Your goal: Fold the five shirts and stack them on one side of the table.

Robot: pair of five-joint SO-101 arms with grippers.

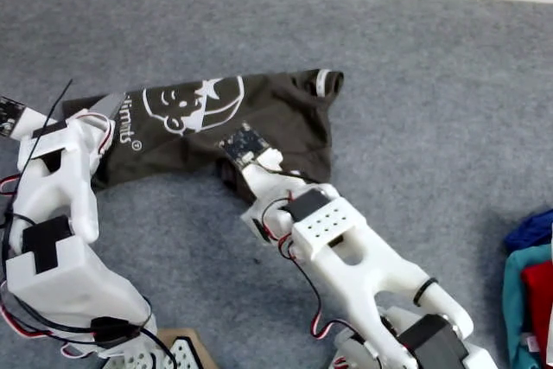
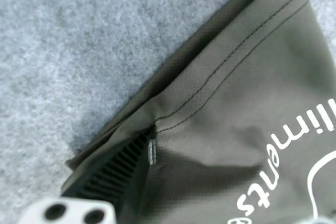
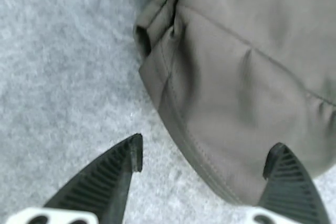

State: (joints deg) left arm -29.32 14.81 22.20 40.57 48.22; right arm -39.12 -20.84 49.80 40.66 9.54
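A dark olive shirt point(image 1: 268, 118) with a white print lies spread on the grey table top point(image 1: 432, 84). My left gripper point(image 1: 105, 131) is at the shirt's left hem. In the left wrist view it point(image 2: 236, 150) is open, one ribbed finger point(image 2: 118, 166) tucked under the stitched edge of the shirt point(image 2: 236, 103). My right gripper point(image 1: 280, 192) hangs over the shirt's near hem. In the right wrist view it point(image 3: 207, 148) stands open, straddling a rounded corner of the shirt point(image 3: 236, 108), with one black finger point(image 3: 113, 174) over bare table.
Blue, teal and red shirts point(image 1: 531, 287) lie bunched at the right edge of the table. A tan board point(image 1: 190, 347) sits by the left arm's base. Open grey surface stretches behind and to the right of the olive shirt.
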